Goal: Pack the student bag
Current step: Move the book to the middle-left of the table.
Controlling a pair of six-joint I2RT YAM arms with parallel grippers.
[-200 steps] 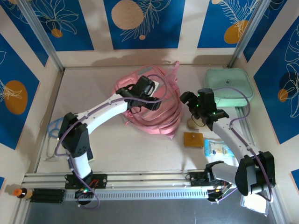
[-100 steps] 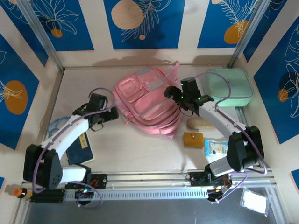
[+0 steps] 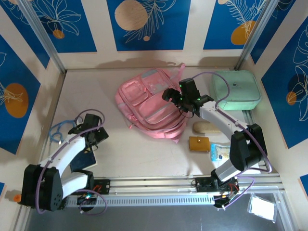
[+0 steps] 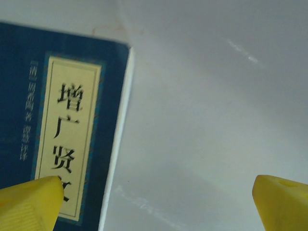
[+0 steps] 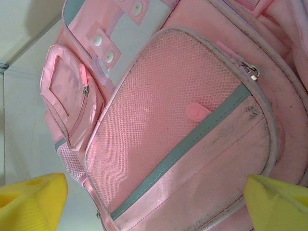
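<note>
Pale tabletop [image 3: 144, 149] between blue walls [image 3: 144, 24] holds student bag [image 3: 149, 108]; left claw [image 4: 156, 192], right claw [image 5: 154, 199] gape.

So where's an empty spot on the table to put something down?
Bare table lies on the near side of the student bag, between the blue book and the brown pouch. More room sits left of the bag, toward the far-left corner. The right side is crowded: mint case, tan oval, pouch and packet.

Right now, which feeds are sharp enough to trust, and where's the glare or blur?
Left wrist: book title legible but soft, glare streaks on the table, left fingers blurred. Right wrist: student bag mesh crisp, right fingers out of focus. Top external: evenly lit, sharp.
</note>
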